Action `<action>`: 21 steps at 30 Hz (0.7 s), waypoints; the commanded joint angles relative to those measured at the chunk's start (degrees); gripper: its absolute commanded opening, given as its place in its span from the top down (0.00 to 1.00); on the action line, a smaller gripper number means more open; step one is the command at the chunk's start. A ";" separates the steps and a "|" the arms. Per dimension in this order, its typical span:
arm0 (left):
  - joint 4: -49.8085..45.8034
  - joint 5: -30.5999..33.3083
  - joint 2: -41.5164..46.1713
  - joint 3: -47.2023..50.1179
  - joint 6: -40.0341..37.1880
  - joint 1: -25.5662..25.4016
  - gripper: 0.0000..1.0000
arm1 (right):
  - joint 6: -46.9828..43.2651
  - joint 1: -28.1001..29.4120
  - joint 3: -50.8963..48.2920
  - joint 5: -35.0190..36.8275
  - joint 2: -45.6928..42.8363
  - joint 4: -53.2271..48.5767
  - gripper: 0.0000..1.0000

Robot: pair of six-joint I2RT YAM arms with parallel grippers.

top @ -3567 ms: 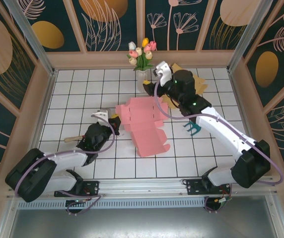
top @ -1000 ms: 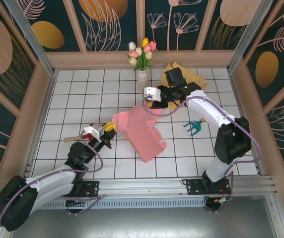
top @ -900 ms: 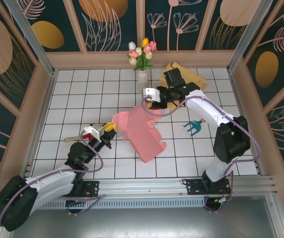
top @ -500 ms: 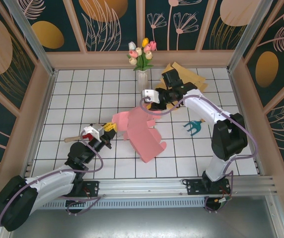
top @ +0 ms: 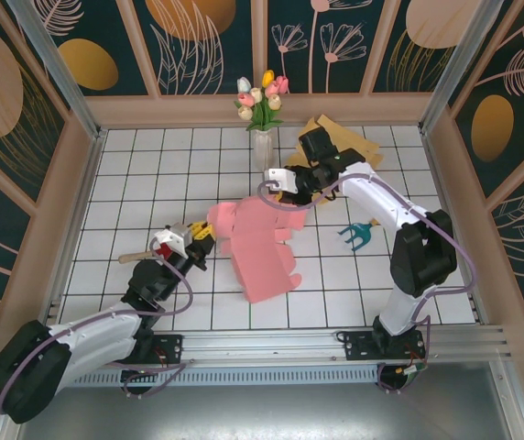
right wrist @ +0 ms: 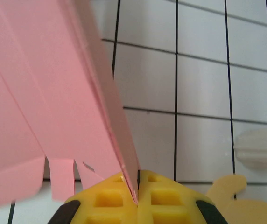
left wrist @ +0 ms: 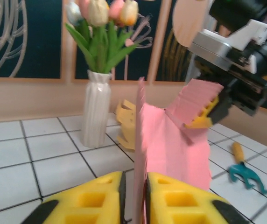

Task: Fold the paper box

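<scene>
Here, a pink paper box (top: 257, 243), partly folded, is held up over the middle of a white tiled table (top: 143, 174), between the two arms. Its lower panel hangs at a slope, and its upper part is lifted off the tiles.

The left gripper (top: 200, 235) is at the box's left edge. From the left wrist, its yellow fingers (left wrist: 87, 198) stand a little apart, with the sheet's upright edge (left wrist: 140, 135) rising between them and a thin dark gap showing on one side – so these jaws are slightly open, not pressing.

The right gripper (top: 289, 196) reaches in from the far right, at the box's far edge. From the right wrist, its yellow jaws are closed tight on the thin edge of a pink flap (right wrist: 119, 140), pinching it. The left wrist view also shows this gripper (left wrist: 207, 115) holding that raised flap up.

A white vase (top: 261, 139) of tulips stands beyond the box, against the back wall. A teal fork (top: 357, 236) lies on the tiles to the right – well apart from the box.
</scene>
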State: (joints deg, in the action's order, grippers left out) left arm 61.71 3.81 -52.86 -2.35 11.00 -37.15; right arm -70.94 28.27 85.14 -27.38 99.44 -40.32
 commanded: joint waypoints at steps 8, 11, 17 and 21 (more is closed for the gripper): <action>-14.11 11.31 5.99 -7.11 10.47 -0.09 0.69 | 11.06 -0.93 4.24 15.77 -3.49 -9.82 1.00; -16.95 6.17 6.96 -8.95 14.09 -0.24 0.72 | 12.34 -0.83 5.12 17.24 -3.04 -13.28 1.00; -14.84 -3.08 1.08 -10.75 18.87 -0.97 0.81 | 13.35 -0.67 2.30 19.32 -4.49 -14.55 1.00; -10.53 -8.73 -4.85 -12.27 24.01 -1.08 0.85 | 13.22 -0.67 0.15 20.21 -4.92 -14.18 1.00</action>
State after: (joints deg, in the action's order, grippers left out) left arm 47.81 1.34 -55.18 -12.60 29.67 -37.91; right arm -58.98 27.68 86.76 -8.91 96.79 -51.92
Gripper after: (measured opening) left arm 0.151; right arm 0.050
